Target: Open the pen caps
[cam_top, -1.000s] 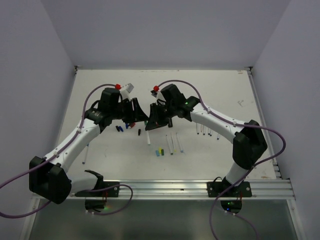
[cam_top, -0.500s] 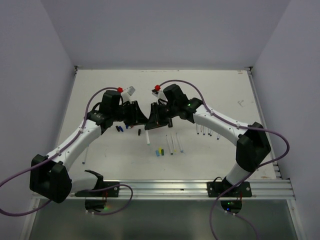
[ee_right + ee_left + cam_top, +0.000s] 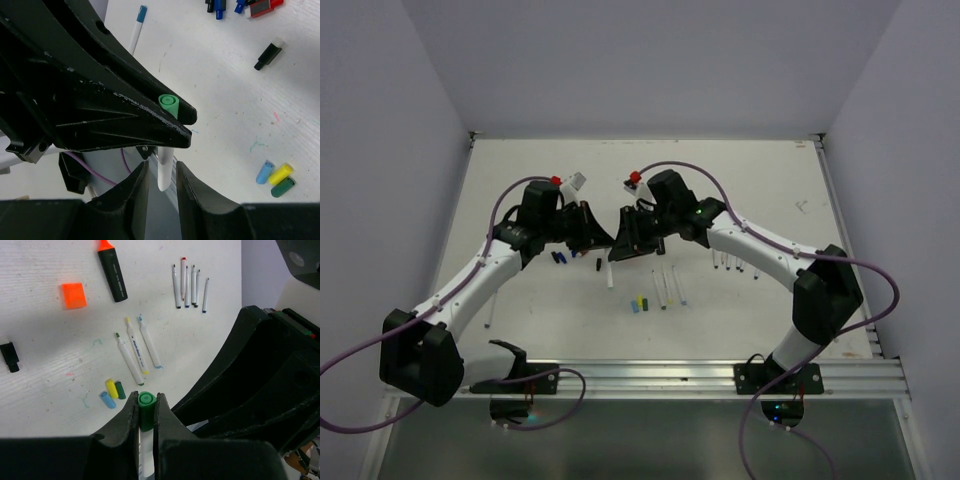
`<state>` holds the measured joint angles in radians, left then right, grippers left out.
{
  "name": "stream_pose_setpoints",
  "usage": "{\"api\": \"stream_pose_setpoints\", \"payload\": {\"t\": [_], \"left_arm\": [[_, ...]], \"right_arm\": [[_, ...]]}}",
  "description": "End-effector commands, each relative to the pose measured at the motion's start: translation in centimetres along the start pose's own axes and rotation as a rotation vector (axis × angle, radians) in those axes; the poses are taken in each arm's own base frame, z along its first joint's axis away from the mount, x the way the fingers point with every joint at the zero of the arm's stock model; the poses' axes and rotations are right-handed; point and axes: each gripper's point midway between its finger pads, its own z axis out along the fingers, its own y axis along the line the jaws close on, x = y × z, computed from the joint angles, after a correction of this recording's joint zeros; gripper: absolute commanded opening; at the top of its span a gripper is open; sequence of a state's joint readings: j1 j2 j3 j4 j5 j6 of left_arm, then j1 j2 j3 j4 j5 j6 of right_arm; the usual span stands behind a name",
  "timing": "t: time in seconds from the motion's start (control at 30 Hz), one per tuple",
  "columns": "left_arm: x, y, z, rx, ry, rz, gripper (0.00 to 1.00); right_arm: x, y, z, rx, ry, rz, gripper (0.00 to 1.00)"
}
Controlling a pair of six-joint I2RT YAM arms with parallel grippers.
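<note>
Grip check: left gripper (image 3: 146, 396) is clamped hard on the green cap (image 3: 146, 412), pads squeezing its sides just under the rim, cap end poking out past the fingertips. That cap sits on a white-barrelled pen (image 3: 165, 175) held in the air between the two wrists, well clear of the table (image 3: 50, 335), with the barrel hanging away from the cap. Right gripper (image 3: 162, 169) brackets the barrel, but its jaws are apart. The right wrist view shows a sliver of gap on both sides, so I read no hold there. Handling: pen looks very light and stiff, smooth thin plastic, far slimmer than the fingers, so it will probably slip or swivel in a loose pinch rather than bend. Cap is short, hard, likely friction-fit. It should pop with a straight pull along the axis, and a sideways pull would likely just cock it. Best hold, I'd say: right pads square across the barrel close under the cap, firm squeeze, then pull apart in line. Risk: barrel drops if the cap releases with the right jaws not closed. On the table: loose blue, yellow and dark green caps (image 3: 111, 388) clustered, three uncapped pens (image 3: 136, 351) just beside them, black marker (image 3: 112, 272) and orange cap (image 3: 73, 295) farther off.
</note>
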<state>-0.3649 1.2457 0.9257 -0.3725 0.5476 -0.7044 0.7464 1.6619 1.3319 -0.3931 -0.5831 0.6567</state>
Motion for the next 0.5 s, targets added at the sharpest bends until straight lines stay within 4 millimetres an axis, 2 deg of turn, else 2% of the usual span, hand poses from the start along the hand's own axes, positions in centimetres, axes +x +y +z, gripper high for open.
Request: {"api": "stream_pose_setpoints", "payload": {"t": [0.0,0.2,0.3,0.4,0.47], "left_arm": [[-1.9,-1.1,-0.9,-0.002,-0.068,-0.045,0.00],[-2.7,-2.2,-1.1,0.046,-0.096,-0.120,0.00],[-2.8,-2.8,-1.2,0.074,-0.105,-0.167,0.00],[-2.8,-2.7,-1.2,0.086,-0.114,-0.203,0.00],[-3.2,-2.3,-1.2,0.092,-0.124,-0.262,0.00]], "right_arm": [[0.3,1.9,0.0,-0.069,-0.012,-0.025,0.32],[0.7,2.2,1.5,-0.095,-0.009,-0.010,0.32],[0.5,1.9,2.2,-0.085,-0.009,0.006,0.28],[1.0,1.5,2.4,-0.057,0.001,0.018,0.00],[1.7,0.6,2.5,-0.009,0.019,0.011,0.00]]}}
